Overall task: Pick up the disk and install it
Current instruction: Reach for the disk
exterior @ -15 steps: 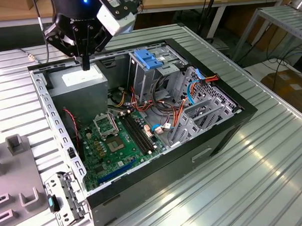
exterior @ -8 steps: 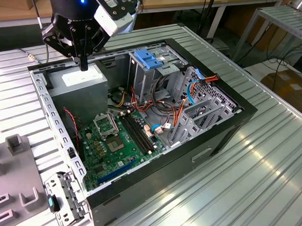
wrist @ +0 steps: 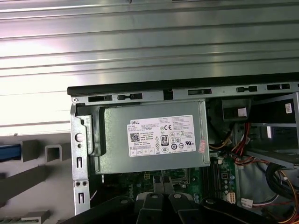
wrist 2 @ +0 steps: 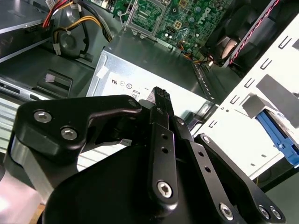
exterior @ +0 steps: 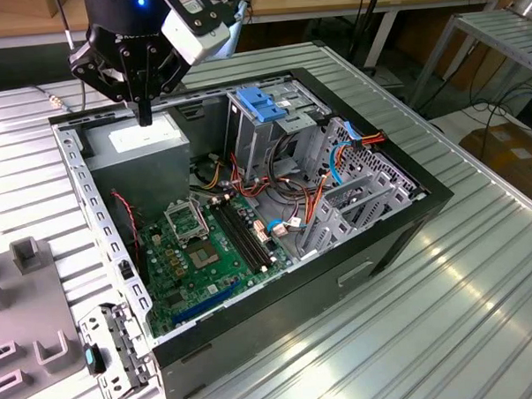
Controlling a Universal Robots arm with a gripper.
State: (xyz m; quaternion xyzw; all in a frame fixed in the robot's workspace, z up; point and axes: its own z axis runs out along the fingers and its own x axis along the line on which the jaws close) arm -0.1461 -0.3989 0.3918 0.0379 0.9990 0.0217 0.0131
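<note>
The exterior view looks down slantwise over the open computer case [exterior: 383, 247]; both wrist views look closely past the gripper [wrist 2: 161, 95] [wrist: 163, 192] onto its power supply [wrist 2: 149, 63] [wrist: 154, 140].

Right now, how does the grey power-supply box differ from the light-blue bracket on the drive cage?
The power-supply box is grey metal with a white sticker; the bracket is light-blue plastic. The box is much bigger than the bracket. The box sits in a corner of the case under the gripper; the bracket tops the drive cage, toward the exterior view's right. Both lie inside the open computer case.
</note>
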